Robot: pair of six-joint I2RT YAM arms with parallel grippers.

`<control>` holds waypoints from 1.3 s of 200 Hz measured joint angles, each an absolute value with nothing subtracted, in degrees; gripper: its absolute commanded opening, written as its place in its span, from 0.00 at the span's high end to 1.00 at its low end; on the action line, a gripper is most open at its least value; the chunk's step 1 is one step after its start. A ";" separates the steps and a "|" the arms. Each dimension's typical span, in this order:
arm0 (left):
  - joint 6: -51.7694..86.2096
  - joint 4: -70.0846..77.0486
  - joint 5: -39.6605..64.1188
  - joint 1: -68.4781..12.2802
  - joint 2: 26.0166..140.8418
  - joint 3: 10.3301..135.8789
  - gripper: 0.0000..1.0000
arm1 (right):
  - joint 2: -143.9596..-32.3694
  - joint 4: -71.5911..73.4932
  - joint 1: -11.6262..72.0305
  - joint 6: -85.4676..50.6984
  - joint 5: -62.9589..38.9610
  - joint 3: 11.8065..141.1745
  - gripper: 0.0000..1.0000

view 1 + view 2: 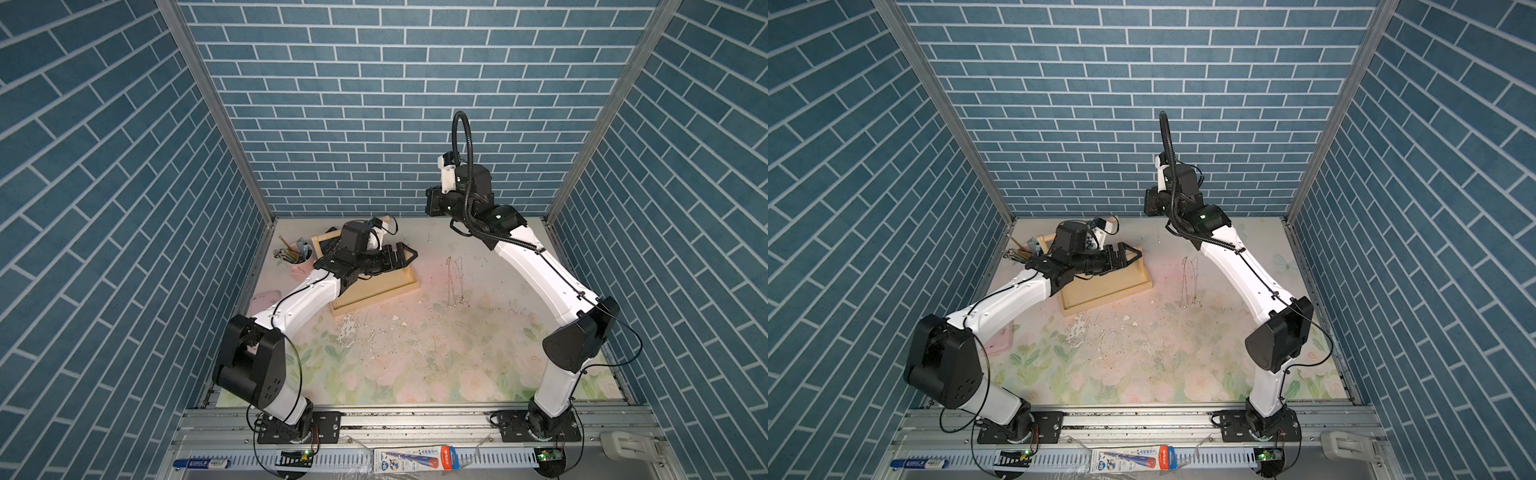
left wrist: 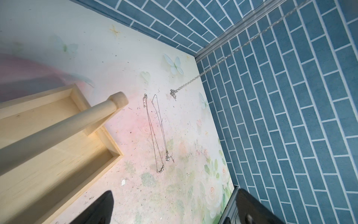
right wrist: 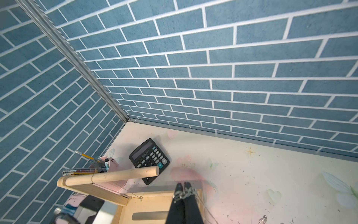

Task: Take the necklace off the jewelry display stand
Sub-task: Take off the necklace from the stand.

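Right wrist view: the right gripper (image 3: 184,187) is seen clenched on a necklace (image 3: 182,194) chain, held clear of the jewelry display stand (image 3: 155,203); the left gripper (image 1: 408,254) is spread wide over the stand.

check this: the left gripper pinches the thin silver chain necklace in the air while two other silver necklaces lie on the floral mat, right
Wrong arm: the right gripper pinches the thin silver chain necklace in the air, as the right wrist view shows; the left gripper is open. The rest holds.
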State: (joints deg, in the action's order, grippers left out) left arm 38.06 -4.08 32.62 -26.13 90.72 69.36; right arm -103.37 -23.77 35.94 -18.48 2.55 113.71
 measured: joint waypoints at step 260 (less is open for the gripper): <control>31.70 6.66 29.63 -35.92 111.35 86.48 0.36 | -88.09 -21.78 32.56 -17.63 3.92 99.15 1.00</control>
